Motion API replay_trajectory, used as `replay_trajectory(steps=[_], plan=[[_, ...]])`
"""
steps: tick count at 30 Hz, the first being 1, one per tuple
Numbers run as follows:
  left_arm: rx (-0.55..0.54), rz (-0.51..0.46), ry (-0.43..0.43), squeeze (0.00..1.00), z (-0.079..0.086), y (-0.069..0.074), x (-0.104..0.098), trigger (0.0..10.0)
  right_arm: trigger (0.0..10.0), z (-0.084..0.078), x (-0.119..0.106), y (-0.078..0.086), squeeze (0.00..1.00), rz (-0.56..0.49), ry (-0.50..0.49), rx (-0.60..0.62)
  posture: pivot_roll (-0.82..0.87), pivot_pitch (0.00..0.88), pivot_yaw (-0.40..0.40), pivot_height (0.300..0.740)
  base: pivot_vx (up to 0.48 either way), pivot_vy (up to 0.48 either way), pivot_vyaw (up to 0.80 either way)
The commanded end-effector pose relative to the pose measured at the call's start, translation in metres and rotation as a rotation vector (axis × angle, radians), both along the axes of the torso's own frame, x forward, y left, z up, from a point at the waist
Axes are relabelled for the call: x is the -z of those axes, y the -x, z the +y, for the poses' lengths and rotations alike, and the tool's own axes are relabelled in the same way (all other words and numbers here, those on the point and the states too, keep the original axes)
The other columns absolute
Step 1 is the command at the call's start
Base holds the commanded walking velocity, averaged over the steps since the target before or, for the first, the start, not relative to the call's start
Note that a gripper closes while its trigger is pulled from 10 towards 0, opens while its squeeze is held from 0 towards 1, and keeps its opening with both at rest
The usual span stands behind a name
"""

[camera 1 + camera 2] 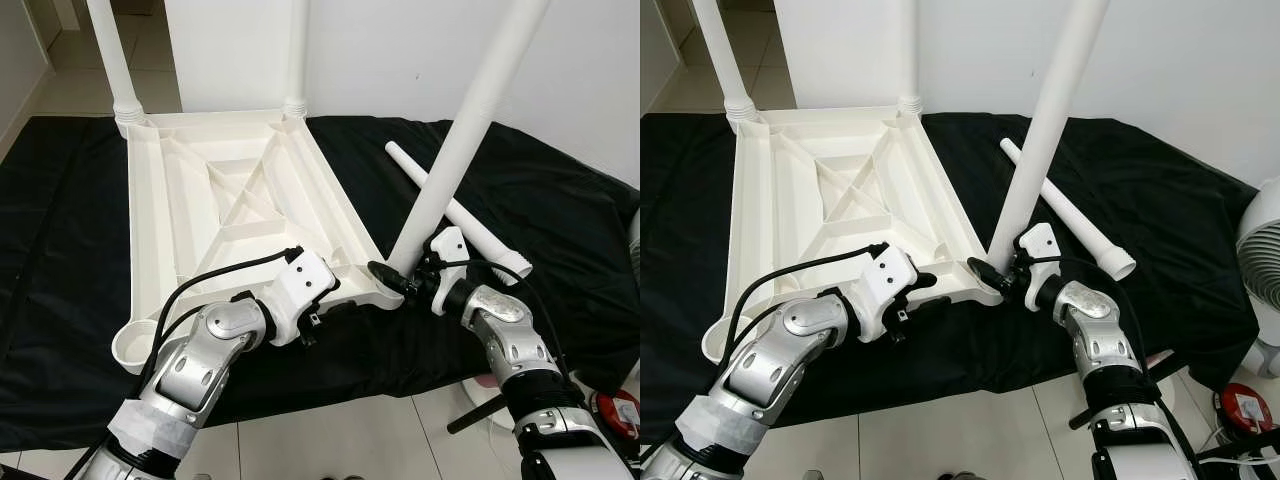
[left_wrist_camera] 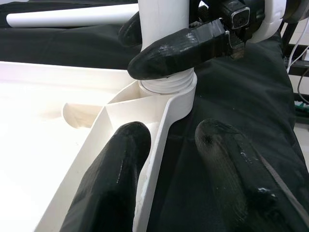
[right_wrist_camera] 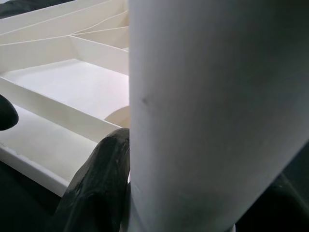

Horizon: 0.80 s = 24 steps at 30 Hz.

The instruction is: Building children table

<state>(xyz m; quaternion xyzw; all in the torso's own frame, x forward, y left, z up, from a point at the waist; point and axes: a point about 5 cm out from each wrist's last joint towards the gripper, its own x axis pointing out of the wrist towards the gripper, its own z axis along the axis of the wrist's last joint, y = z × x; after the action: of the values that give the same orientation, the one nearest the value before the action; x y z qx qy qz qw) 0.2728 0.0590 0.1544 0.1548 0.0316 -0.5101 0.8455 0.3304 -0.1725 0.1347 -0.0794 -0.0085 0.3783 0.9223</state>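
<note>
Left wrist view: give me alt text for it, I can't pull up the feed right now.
The right gripper clamps a white table leg just above its threaded end, which sits in the corner socket of the upturned white tabletop. The left gripper straddles the tabletop's edge rim below that corner, over a black cloth; a spare leg lies behind.

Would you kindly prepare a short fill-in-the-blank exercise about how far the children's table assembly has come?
1. The white tabletop lies upside down on a ____ cloth.
2. The right gripper is shut on the tilted leg at the table's near ____ corner.
3. One spare leg lies flat on the cloth; the near left socket is ____.
4. The left gripper straddles the tabletop's ____.

Missing words: black; right; empty; rim
</note>
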Motion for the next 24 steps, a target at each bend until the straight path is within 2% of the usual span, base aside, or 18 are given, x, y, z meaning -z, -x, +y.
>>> replay_trajectory(steps=[1, 3, 6, 14, 15, 17, 18, 19, 21, 22, 24], plan=[[0.003, 0.0, -0.002, 0.0, -0.002, 0.001, -0.001, 10.0, 10.0, -0.001, 0.013, 0.004, 0.0, 0.063, 0.004, 0.003, 0.08, 0.058, -0.088, 0.74, 0.0, 0.0, 0.0], [0.005, -0.001, -0.006, 0.0, -0.003, 0.001, -0.001, 10.0, 10.0, 0.0, 0.013, 0.003, 0.0, 0.069, -0.006, 0.045, 0.08, 0.059, -0.089, 0.74, 0.0, 0.0, 0.0], [0.005, 0.002, -0.005, 0.0, -0.003, 0.001, 0.0, 10.0, 10.0, 0.004, 0.017, -0.001, 0.0, 0.074, 0.036, 0.198, 0.07, 0.057, -0.092, 0.74, 0.0, 0.0, 0.0], [0.001, 0.003, -0.001, 0.0, -0.004, 0.001, 0.0, 10.0, 10.0, 0.02, 0.02, 0.003, 0.0, 0.094, -0.007, 0.315, 0.07, 0.052, -0.096, 0.74, 0.0, 0.0, 0.0], [0.0, 0.003, 0.001, 0.0, -0.004, 0.001, 0.0, 10.0, 10.0, 0.025, 0.021, 0.003, 0.0, 0.097, -0.024, 0.398, 0.07, 0.051, -0.098, 0.74, 0.0, 0.0, 0.0], [0.0, 0.003, 0.001, 0.0, -0.004, 0.001, 0.0, 10.0, 10.0, 0.025, 0.021, 0.003, 0.0, 0.097, -0.024, 0.398, 0.07, 0.051, -0.098, 0.74, 0.0, 0.0, 0.0], [-0.001, 0.004, 0.001, 0.0, -0.004, 0.001, 0.001, 10.0, 10.0, 0.031, 0.022, 0.005, 0.0, 0.103, -0.045, 0.482, 0.07, 0.052, -0.098, 0.74, 0.0, 0.0, 0.0], [-0.001, 0.004, 0.001, 0.0, -0.004, 0.001, 0.001, 10.0, 10.0, 0.031, 0.022, 0.005, 0.0, 0.103, -0.045, 0.482, 0.07, 0.052, -0.098, 0.74, 0.0, 0.0, 0.0], [-0.002, 0.005, 0.003, 0.0, -0.003, 0.001, 0.001, 10.0, 10.0, 0.043, 0.023, 0.009, 0.0, 0.099, -0.064, 0.654, 0.08, 0.053, -0.097, 0.74, 0.0, 0.0, 0.0], [-0.002, 0.005, 0.003, 0.0, -0.003, 0.001, 0.001, 10.0, 10.0, 0.043, 0.023, 0.009, 0.0, 0.099, -0.064, 0.654, 0.08, 0.053, -0.097, 0.74, 0.0, 0.0, 0.0], [-0.002, 0.005, 0.002, 0.0, -0.004, 0.002, 0.001, 10.0, 10.0, 0.051, 0.022, 0.011, 0.0, 0.102, -0.073, 0.728, 0.08, 0.052, -0.099, 0.74, 0.0, 0.0, 0.0]])
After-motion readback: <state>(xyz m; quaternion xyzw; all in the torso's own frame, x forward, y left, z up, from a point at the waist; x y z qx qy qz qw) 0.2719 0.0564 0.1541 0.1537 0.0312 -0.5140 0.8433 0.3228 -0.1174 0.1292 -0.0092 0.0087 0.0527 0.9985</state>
